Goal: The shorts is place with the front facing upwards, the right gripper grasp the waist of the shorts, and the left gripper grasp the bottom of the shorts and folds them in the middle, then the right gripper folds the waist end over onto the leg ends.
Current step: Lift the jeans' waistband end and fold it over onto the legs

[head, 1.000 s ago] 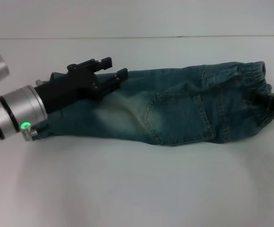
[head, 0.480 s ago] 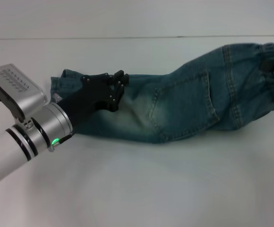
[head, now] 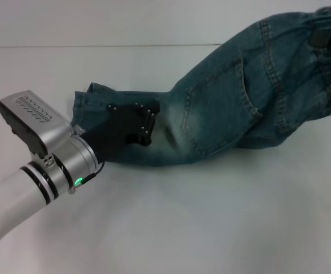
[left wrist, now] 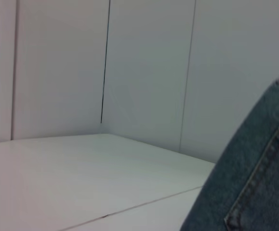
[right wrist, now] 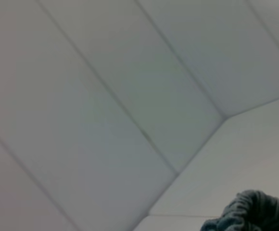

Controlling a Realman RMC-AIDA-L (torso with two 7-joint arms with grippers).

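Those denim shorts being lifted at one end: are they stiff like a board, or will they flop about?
Probably floppy: the shorts slope from the raised waist at the right gripper down to the leg ends lying flat under the left gripper. The denim looks thick, so it likely drapes in broad curves. On the smooth table it may slide unless pinned.

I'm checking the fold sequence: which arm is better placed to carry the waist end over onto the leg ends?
The right. The right gripper already holds the shorts at the raised waistband, while the left gripper hovers low over the leg ends.
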